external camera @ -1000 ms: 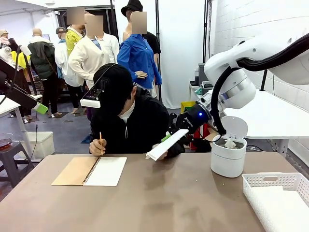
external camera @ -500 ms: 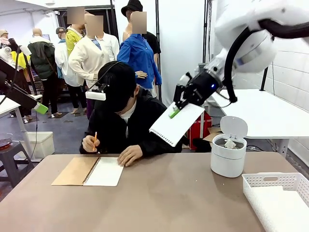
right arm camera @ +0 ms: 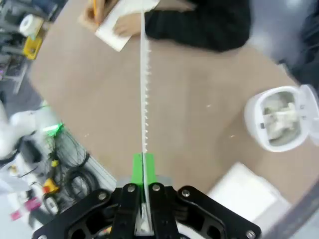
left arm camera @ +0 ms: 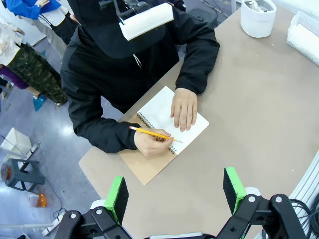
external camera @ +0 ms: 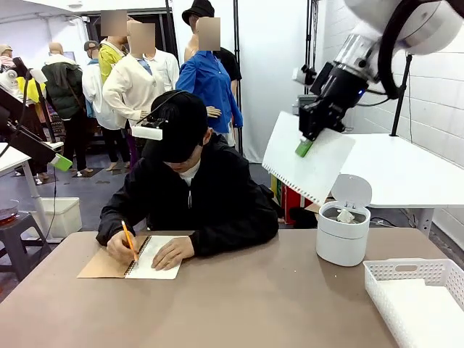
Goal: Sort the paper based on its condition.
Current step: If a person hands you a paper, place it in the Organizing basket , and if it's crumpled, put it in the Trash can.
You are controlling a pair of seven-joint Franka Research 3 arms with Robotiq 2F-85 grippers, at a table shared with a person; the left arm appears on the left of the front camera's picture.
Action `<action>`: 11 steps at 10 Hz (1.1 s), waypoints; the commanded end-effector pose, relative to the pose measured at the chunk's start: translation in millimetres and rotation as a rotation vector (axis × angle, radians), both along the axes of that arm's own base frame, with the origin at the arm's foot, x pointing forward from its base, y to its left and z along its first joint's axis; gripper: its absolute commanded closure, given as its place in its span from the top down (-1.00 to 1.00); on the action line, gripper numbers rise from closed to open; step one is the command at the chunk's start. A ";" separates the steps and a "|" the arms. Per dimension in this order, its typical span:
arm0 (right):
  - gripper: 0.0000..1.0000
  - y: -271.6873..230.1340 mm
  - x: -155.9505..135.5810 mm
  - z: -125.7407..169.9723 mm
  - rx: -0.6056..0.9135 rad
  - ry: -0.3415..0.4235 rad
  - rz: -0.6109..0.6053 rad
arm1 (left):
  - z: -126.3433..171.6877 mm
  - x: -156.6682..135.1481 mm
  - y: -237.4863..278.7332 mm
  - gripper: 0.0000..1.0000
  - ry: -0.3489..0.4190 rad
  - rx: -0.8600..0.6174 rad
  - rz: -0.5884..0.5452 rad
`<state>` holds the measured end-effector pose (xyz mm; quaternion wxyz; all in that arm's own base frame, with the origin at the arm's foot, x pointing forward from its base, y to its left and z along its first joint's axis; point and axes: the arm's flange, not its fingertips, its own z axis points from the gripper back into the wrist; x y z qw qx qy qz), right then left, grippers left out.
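The right gripper (external camera: 304, 147) pinches the paper (external camera: 313, 174) by its top edge, high above the table (external camera: 239, 290); the sheet looks light, floppy and easy to crease, so an edge hold suits it, and the left gripper (left arm camera: 175, 191) is wide open.

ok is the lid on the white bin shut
No, the lid of the white bin stands flipped up, and crumpled paper shows inside.
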<state>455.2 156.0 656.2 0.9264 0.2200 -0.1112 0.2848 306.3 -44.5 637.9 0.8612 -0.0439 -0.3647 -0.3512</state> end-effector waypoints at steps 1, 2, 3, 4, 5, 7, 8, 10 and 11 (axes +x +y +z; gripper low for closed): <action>-1.00 -22.6 -19.5 -6.5 -0.039 -0.155 -0.052 | 0.2 0.0 0.5 1.00 0.001 -0.001 0.001; -1.00 -39.6 -27.3 -5.2 -0.045 -0.185 -0.115 | 0.2 0.0 0.5 1.00 0.001 -0.001 0.001; -1.00 -57.5 -32.3 -6.3 -0.030 -0.190 -0.170 | 0.2 0.0 0.5 1.00 0.001 -0.001 0.001; -1.00 -72.5 -38.1 -11.9 -0.029 -0.181 -0.221 | 0.2 0.0 0.5 1.00 0.001 -0.001 0.001; -1.00 -90.0 -36.5 -24.4 -0.013 -0.199 -0.225 | 0.2 0.0 0.5 1.00 0.001 -0.001 0.001; -1.00 -114.6 -27.3 -45.5 -0.041 -0.100 -0.318 | 0.2 0.0 0.5 1.00 0.001 -0.001 0.001; -1.00 -124.4 -27.3 -53.7 -0.052 -0.077 -0.341 | 0.2 0.0 0.5 1.00 0.001 -0.001 0.001; -1.00 -144.7 -28.5 -76.9 -0.084 0.018 -0.386 | 0.2 0.0 0.5 1.00 0.001 -0.001 0.001; -1.00 -154.9 -29.7 -84.1 -0.081 0.057 -0.409 | 0.2 0.0 0.5 1.00 0.001 -0.001 0.001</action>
